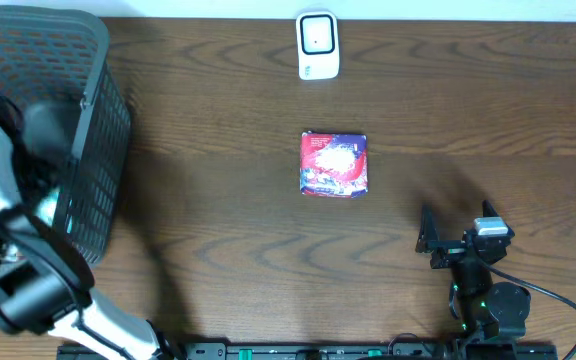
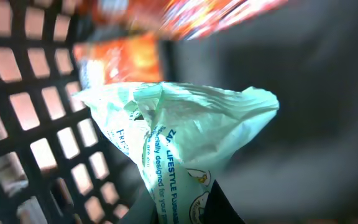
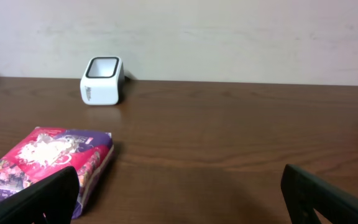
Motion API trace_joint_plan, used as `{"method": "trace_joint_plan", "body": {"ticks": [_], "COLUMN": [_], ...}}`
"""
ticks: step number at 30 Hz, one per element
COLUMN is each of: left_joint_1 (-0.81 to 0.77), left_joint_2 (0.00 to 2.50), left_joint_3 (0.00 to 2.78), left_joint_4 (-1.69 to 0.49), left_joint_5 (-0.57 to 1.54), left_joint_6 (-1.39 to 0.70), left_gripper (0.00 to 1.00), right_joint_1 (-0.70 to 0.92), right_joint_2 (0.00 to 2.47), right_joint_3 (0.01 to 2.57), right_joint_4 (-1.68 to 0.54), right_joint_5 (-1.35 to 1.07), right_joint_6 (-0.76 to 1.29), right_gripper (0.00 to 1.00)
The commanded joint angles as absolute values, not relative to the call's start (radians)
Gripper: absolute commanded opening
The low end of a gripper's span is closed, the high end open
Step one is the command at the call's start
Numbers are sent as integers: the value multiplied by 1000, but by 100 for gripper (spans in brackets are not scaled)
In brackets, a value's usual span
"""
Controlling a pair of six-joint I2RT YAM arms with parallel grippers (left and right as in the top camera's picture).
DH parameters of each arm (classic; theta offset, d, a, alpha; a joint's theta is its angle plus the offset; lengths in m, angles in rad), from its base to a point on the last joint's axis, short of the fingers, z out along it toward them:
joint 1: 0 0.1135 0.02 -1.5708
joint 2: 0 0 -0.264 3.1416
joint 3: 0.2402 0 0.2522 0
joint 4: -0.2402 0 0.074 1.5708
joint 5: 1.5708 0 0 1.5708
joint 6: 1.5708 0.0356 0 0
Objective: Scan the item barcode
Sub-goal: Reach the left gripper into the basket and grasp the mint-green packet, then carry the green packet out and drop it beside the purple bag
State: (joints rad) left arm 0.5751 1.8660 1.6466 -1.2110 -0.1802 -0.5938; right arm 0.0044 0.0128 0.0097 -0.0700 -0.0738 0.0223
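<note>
Right tool (image 3: 180,177) gapes over wooden table (image 3: 229,124) facing pale wall (image 3: 229,37).

A: Container at the left end?
B: Black mesh basket (image 1: 108,150), upright on the dark wood-grain table (image 1: 218,230); lattice wall seen close in the left wrist view.
A: Behind the table?
B: Plain pale wall (image 3: 229,37) along the far edge.
</note>
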Motion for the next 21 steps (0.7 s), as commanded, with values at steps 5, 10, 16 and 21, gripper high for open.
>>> {"method": "trace_joint_plan", "body": {"ticks": [5, 10, 16, 21], "left_joint_1": [577, 543, 395, 150], "left_joint_2": [1543, 1357, 1250, 1271], "left_joint_3": [1784, 1784, 1784, 1777], "left_joint_4": [-1023, -893, -857, -897], "left_joint_5": [78, 217, 426, 505], "left_joint_6": [-581, -576, -478, -111], "left_gripper": [7, 7, 7, 8], "right_joint_1": [13, 13, 13, 13], "right_joint_2": [13, 13, 13, 13], "right_joint_3": [6, 6, 6, 6], "right_joint_4": [-71, -71, -71, -71], "right_joint_5": [-70, -70, -70, -70], "right_joint_6": [36, 36, 37, 37], "right_gripper": [99, 99, 99, 99]}}
